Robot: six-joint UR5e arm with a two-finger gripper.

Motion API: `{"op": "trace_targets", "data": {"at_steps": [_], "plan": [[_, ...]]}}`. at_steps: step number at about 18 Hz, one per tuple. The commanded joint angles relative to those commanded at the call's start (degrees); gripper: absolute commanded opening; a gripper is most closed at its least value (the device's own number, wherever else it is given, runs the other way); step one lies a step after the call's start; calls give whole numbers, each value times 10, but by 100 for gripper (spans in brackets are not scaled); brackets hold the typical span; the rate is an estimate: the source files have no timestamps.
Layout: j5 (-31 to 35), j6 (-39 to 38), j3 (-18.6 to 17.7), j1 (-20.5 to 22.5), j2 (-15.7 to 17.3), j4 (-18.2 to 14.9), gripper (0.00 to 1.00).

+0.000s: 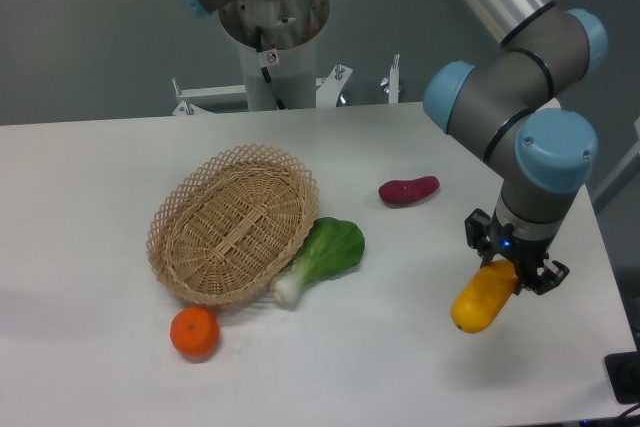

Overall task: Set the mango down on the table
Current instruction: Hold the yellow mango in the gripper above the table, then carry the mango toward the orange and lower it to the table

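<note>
The tool (514, 269) pinches the top end of the mango (482, 300), which hangs tilted at the right side of the white surface (90, 367), well apart from the wicker basket (232, 223), bok choy (326, 254), orange (194, 332) and sweet potato (408, 190).

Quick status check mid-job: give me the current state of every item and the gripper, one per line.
Yellow-orange elongated mango: held in the gripper, tilted, near the table's right side.
Two-finger gripper: shut on the mango.
Woven wicker basket: empty, tilted.
Round orange: resting on the white table.
Green leafy vegetable: lying against the basket.
Red-purple sweet potato: lying alone.
</note>
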Motion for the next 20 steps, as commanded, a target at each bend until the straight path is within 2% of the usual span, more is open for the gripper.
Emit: {"op": "trace_targets", "data": {"at_steps": [5,8,10,13,19,20], "plan": [[-10,-4,-32,-20,6,2,44],[-9,-47,-40,-49,5,4,44],[-9,-71,-50,-81,-1,27,44],[-11,-83,-74,-102,-4,60,44],[-11,-119,-80,-144,-25,64,44],[-11,-122,-80,-150,-31,77,44]]}}
